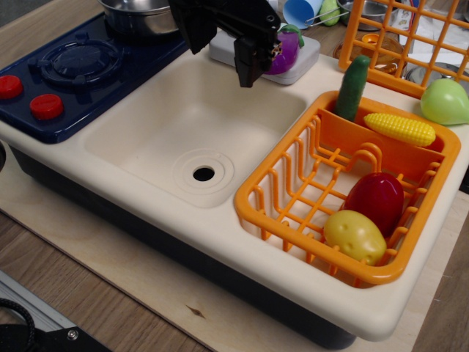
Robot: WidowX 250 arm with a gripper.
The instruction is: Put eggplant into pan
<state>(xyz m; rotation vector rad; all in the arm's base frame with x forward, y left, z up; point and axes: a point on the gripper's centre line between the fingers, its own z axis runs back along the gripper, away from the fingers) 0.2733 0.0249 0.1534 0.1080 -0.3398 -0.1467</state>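
Gripper (262, 53) hung at the far sink edge, fingers open beside the eggplant (287, 50) on a grey block (304, 62). Judged step: reach before grasp. Next move called for reaching to the eggplant and grasping it. Orange basket (286, 202) sat right, unobstructive.

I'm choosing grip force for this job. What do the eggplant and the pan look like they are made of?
The eggplant looks like hard, glossy purple plastic: it shows bright highlights and a molded green cap. The pan looks like polished steel, with a shiny silver wall and rolled rim that mirror the surroundings. Both are probably smooth and slippery.
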